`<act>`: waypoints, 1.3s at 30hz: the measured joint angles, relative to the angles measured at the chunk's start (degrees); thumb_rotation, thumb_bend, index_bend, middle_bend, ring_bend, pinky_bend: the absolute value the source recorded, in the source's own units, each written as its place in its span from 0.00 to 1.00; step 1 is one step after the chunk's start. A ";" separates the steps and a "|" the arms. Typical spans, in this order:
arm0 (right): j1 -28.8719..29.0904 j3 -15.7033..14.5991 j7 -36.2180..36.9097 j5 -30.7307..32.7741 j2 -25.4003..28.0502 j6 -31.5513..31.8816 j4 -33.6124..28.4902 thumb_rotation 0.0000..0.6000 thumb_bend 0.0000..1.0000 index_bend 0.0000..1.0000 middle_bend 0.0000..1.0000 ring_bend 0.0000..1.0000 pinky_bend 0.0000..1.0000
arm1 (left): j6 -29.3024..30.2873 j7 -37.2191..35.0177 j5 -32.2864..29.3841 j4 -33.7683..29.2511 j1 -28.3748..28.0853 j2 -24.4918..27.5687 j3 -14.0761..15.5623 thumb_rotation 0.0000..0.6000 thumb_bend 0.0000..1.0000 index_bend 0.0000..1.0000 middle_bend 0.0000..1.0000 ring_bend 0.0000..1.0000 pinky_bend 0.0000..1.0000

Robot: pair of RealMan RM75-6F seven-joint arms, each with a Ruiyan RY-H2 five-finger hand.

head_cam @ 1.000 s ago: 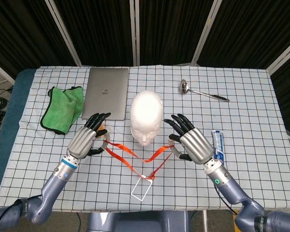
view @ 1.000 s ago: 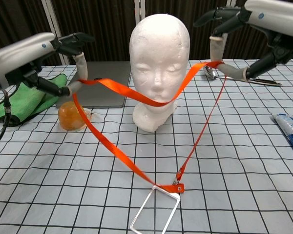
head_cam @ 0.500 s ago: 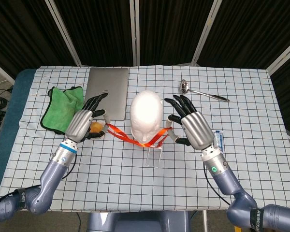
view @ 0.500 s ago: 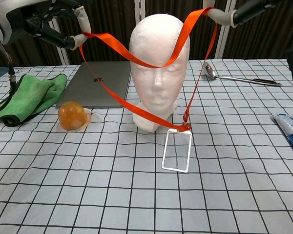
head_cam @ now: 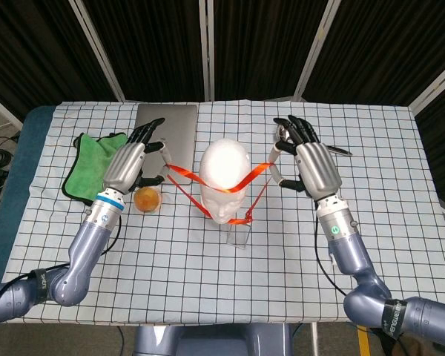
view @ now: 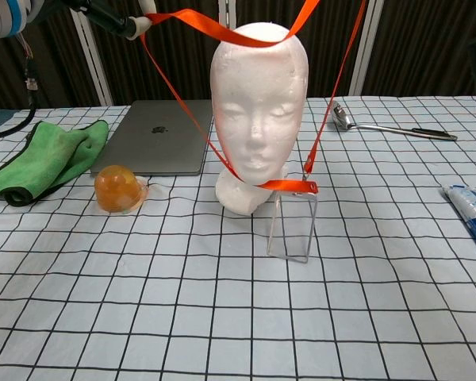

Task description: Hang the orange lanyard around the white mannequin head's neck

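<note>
Here I see the clear badge holder (view: 293,226) hanging nearest me, just in front of the mannequin head (view: 259,111). The orange lanyard (view: 192,119) runs up from it on both sides, its upper band across the crown. Farther back, my left hand (head_cam: 130,165) and right hand (head_cam: 312,165) each pinch the strap, raised either side of the head.

laptop (view: 157,147) closed | green cloth (view: 40,159) | orange ball (view: 116,189) | ladle (view: 389,128) | tube (view: 470,212)

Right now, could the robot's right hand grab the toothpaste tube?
Probably not. The right hand holds the orange lanyard stretched over the mannequin head; the toothpaste tube lies apart, nothing covering it.
</note>
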 measured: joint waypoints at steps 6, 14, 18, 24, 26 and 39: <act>2.65 3.96 0.69 11.31 0.95 -3.61 2.94 1.00 0.45 0.72 0.12 0.00 0.00 | -0.57 5.14 -10.92 2.47 -4.45 -0.17 -2.29 1.00 0.49 0.71 0.00 0.00 0.00; 7.68 5.87 -0.53 20.95 0.49 -8.57 10.81 1.00 0.45 0.71 0.12 0.00 0.00 | -2.06 9.36 -20.71 9.09 -10.43 -2.49 -3.48 1.00 0.49 0.66 0.00 0.00 0.00; 9.70 5.26 -1.68 24.18 -0.73 -10.56 15.26 1.00 0.45 0.69 0.12 0.00 0.00 | -3.19 10.53 -24.10 12.21 -12.60 -3.83 -3.30 1.00 0.48 0.55 0.00 0.00 0.00; 11.41 3.29 -2.09 26.60 -2.76 -13.87 21.44 1.00 0.45 0.62 0.13 0.00 0.00 | -5.99 10.68 -26.86 16.23 -14.38 -5.37 -2.34 1.00 0.46 0.10 0.00 0.00 0.00; 11.69 2.66 -1.97 27.00 -3.35 -14.76 23.21 1.00 0.41 0.53 0.12 0.00 0.00 | -7.09 10.19 -27.37 17.27 -14.65 -5.74 -2.11 1.00 0.44 0.01 0.00 0.00 0.00; 12.71 -1.14 -1.08 25.54 -6.97 -18.50 32.45 1.00 0.00 0.03 0.00 0.00 0.00 | -10.47 4.59 -24.56 23.35 -14.61 -8.13 -1.18 1.00 0.00 0.00 0.00 0.00 0.00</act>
